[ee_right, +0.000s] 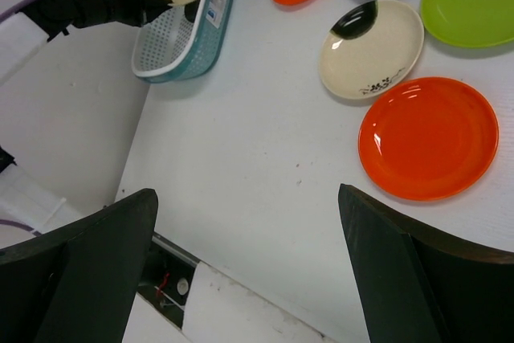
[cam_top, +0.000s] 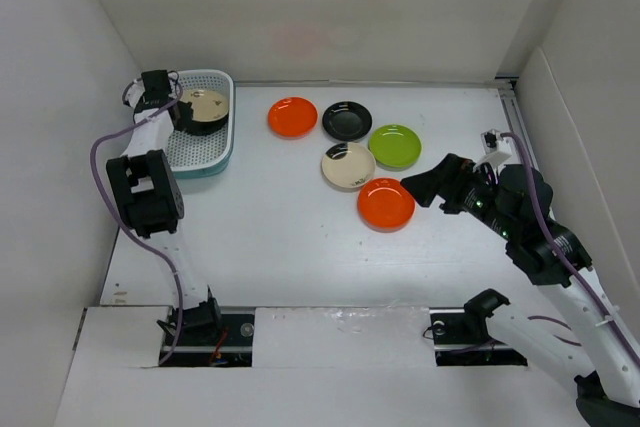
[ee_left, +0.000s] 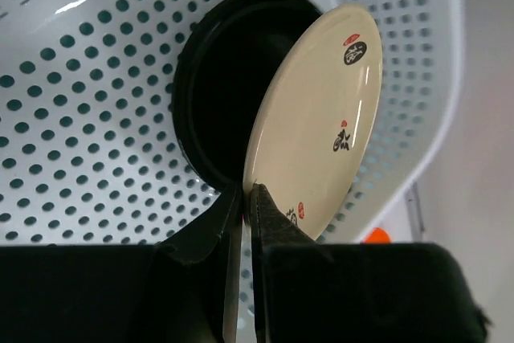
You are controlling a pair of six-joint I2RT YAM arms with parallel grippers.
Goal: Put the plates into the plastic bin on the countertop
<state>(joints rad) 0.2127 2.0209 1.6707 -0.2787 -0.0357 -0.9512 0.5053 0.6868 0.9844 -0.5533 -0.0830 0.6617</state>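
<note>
The left end effector (ee_left: 247, 192) is clamped on the lower rim of a cream plate (ee_left: 321, 118), with its fingers pressed together on the edge. That plate stands tilted on edge inside the bin (ee_left: 80, 118), leaning over a black plate (ee_left: 213, 78) that lies in the bin. Seen from above, the bin sits at the far left corner of the worktop (cam_top: 280, 237). The right end effector (ee_right: 249, 230) hangs well to the right of the bin, its fingers wide apart and holding nothing. Five more plates lie flat on the worktop, right of the bin. An orange plate (cam_top: 293, 116) is nearest the bin, and a second black plate (cam_top: 347, 120) lies just beyond it. A green plate (cam_top: 394, 145) is further right. A second cream plate (cam_top: 348, 165) sits nearer the arms, touching or almost touching the green plate. A second orange plate (cam_top: 386, 203) lies just beside the right end effector's fingertips.
</note>
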